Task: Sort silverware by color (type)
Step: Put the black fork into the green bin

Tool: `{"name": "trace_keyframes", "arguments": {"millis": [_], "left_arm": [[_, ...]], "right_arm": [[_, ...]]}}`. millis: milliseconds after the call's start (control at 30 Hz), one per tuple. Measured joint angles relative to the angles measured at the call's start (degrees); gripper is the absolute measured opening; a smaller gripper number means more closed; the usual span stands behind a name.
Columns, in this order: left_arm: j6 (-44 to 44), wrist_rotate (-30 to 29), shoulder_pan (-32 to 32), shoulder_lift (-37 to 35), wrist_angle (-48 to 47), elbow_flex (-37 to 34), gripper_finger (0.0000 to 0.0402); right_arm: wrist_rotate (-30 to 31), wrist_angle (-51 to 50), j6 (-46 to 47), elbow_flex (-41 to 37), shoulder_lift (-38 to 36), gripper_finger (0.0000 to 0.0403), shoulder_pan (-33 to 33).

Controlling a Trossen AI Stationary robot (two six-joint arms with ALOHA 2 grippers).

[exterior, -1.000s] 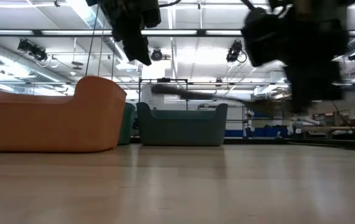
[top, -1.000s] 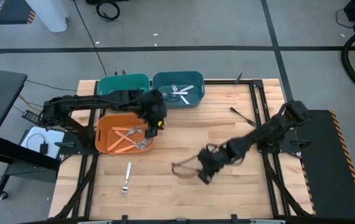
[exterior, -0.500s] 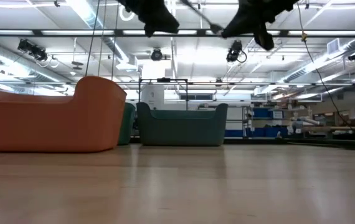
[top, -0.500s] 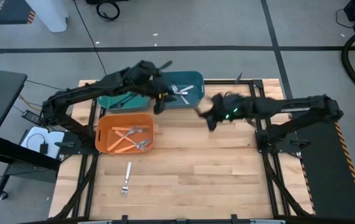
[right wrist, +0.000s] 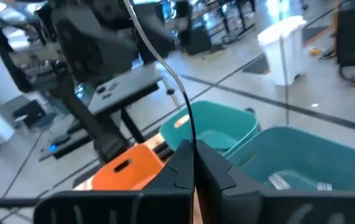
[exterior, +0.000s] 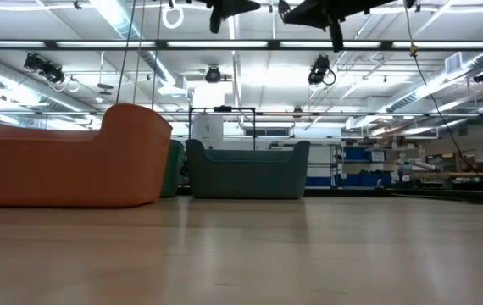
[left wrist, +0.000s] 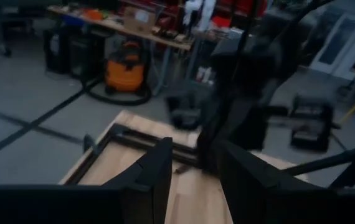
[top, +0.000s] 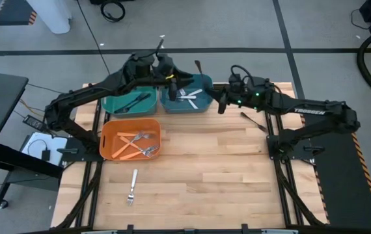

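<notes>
Above the blue bin (top: 187, 92), the right gripper (top: 219, 104) carries a spoon (right wrist: 159, 59), its fingers pinched on the thin handle; delivery looks to be the step in hand. Next it must find the bin of matching colour and let go. Beside it, over the blue bin, the left gripper (top: 161, 65) hangs wide and empty. One silver fork (top: 132, 186) lies on the tabletop (top: 224, 169), a black spoon (top: 254, 121) near the right edge.

Pale wooden plank table (top: 211, 175), smooth matt plastic orange bin (top: 109, 147), shiny metal fork (top: 132, 186)
</notes>
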Motion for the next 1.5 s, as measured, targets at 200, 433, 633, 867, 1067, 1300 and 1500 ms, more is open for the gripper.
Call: {"name": "trace_keyframes", "arguments": {"millis": [200, 433, 633, 867, 1067, 1300, 1500], "left_arm": [[-0.4, 1.3, -0.2, 1.2, 1.9, 0.0, 0.0132], [0.0, 1.2, -0.2, 2.2, 1.8, 0.0, 0.0131], [1.5, 1.2, -0.2, 2.2, 1.5, 0.0, 0.0073], [5.2, 1.1, -0.2, 2.2, 1.2, 0.0, 0.0010], [6.5, 0.9, 1.8, 2.2, -1.1, 0.0, 0.0004], [11.0, -0.2, 7.7, 1.3, -12.8, -0.1, 0.0002], [20.1, -5.5, 13.4, -1.3, -29.2, -0.1, 0.0002]], "right_arm": [[-5.0, 3.9, 0.7, 0.0, 4.9, 0.0005, -0.3], [-8.2, 4.3, 2.1, 0.0, 7.8, 0.0005, -0.4], [-7.8, 4.2, 2.1, 0.0, 8.1, 0.0005, -0.4], [-7.6, 4.5, 1.9, 0.0, 8.1, 0.0024, -1.5], [-5.4, 4.8, 1.5, 0.0, 8.1, 0.0062, -2.6], [-5.3, 4.9, 1.1, 0.0, 8.0, 0.0097, -6.0], [-5.3, 3.3, -3.1, 0.0, 7.9, 0.0099, -10.3]]}}
